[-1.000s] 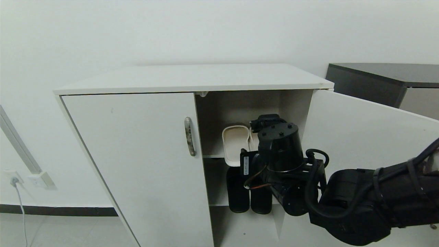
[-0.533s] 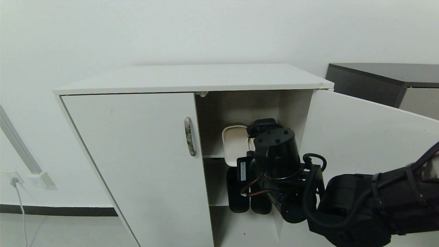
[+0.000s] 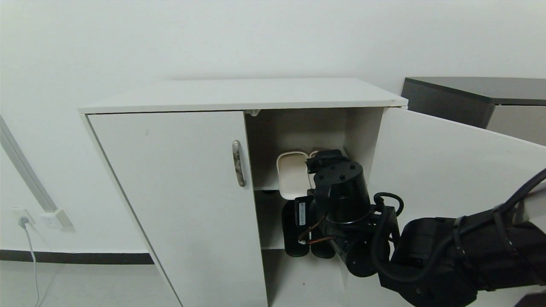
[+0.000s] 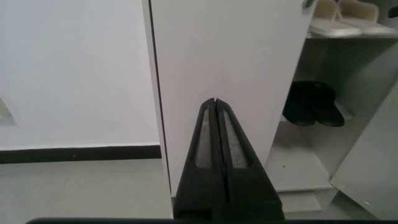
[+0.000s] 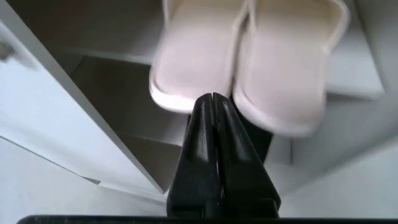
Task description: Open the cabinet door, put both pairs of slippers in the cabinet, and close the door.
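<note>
Though pinched shut on nothing, find the right gripper (image 5: 212, 98) inside the open white cabinet (image 3: 239, 96), tips just short of the pair of cream foam slippers (image 5: 249, 50), on the seam between the two; cannot tell contact. Place that pair on the upper shelf, at 10 o'clock of the arm's wrist (image 3: 341, 187). Spot the pair of black slippers (image 3: 296, 234) one shelf down, at 6 o'clock. Note the left gripper (image 4: 214, 102) likewise shut, empty, facing the closed left door (image 4: 224, 62).

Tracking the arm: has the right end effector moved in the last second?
Yes. The right end effector moved about level: in the head view its wrist has shifted against the cabinet; camera shifted too.
</note>
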Controlling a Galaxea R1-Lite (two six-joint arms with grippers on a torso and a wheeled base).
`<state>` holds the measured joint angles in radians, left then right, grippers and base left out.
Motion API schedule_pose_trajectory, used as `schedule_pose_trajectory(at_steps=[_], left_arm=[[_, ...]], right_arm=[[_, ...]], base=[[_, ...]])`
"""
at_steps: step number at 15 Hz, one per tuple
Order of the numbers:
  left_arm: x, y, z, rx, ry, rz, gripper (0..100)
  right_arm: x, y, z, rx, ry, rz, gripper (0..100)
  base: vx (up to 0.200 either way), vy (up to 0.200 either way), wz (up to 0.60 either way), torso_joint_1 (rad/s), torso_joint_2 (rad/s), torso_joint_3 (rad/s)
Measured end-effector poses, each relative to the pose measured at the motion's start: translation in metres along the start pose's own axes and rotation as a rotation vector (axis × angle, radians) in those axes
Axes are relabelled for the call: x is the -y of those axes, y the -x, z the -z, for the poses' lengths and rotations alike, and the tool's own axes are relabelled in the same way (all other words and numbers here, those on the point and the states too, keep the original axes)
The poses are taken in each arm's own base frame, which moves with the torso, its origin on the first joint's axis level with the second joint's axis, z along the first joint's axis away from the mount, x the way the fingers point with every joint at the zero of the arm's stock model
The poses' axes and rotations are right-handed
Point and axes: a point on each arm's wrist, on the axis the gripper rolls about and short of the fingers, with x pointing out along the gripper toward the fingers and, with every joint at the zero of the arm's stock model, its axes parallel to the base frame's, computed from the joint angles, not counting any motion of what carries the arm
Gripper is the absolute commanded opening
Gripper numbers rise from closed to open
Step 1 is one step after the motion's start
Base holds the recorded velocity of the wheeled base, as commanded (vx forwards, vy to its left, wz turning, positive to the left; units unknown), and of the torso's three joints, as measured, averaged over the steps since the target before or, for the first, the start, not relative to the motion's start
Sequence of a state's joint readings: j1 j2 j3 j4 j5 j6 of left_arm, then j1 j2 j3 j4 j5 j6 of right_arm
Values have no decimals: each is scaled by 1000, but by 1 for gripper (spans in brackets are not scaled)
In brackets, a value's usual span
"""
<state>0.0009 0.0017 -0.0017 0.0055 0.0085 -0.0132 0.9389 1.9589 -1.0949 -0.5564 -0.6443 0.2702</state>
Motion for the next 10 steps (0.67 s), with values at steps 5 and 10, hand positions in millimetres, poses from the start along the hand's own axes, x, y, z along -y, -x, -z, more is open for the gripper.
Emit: schedule_pose_trajectory(at_steps=[5,10], left_arm=[[0,0,0,-1,0,-1,0],[0,0,0,0,0,-1,0]], right_arm=[[0,-3,4,-8,6,4,0],[1,-3,7,-17,14,7,0]], base=[[-200,0,0,2,2,2],[-200,0,0,0,2,3]])
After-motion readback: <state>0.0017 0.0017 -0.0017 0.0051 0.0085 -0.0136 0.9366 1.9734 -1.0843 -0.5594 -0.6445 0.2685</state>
